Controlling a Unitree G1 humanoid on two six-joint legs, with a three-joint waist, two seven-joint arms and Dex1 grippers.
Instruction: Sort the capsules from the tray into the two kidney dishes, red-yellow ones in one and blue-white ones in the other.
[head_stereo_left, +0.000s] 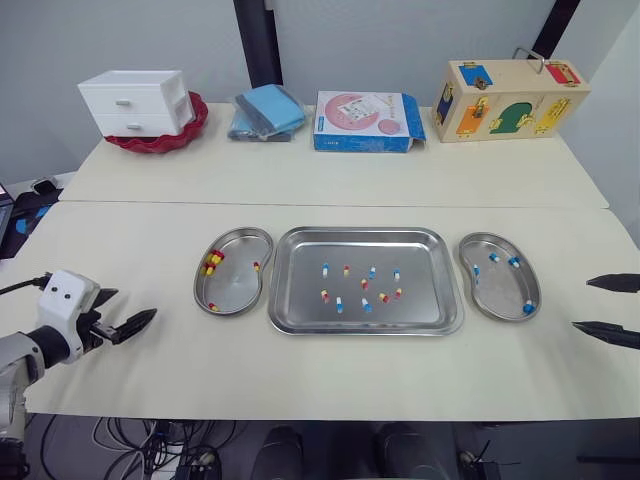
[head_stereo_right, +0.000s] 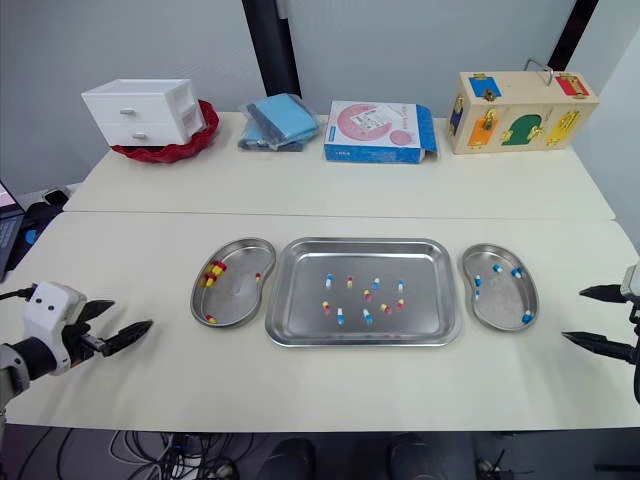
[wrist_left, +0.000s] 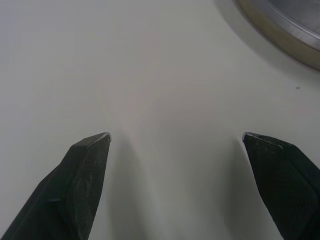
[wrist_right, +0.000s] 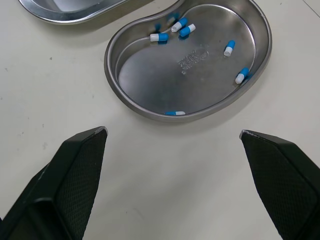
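A steel tray (head_stereo_left: 420, 290) lies mid-table with several loose capsules, both red-yellow (head_stereo_left: 326, 296) and blue-white (head_stereo_left: 339, 305). Touching its left side, a kidney dish (head_stereo_left: 235, 290) holds a few red-yellow capsules (head_stereo_left: 212, 262). The kidney dish on the right (head_stereo_left: 500, 285) holds several blue-white capsules (wrist_right: 185, 31). My left gripper (head_stereo_left: 135, 305) hovers open and empty over bare table left of the left dish, whose rim (wrist_left: 285, 25) shows in the left wrist view. Right of the right dish (wrist_right: 165, 75), my right gripper (head_stereo_left: 581, 303) is open and empty too.
Along the back stand a white drawer unit (head_stereo_left: 137, 102) in a red dish (head_stereo_left: 160, 140), a blue cloth (head_stereo_left: 268, 110), a blue-pink box (head_stereo_left: 368, 121) and a wooden latch box (head_stereo_left: 508, 99). A seam (head_stereo_left: 330, 205) joins two tabletops. Bare table lies in front of the tray.
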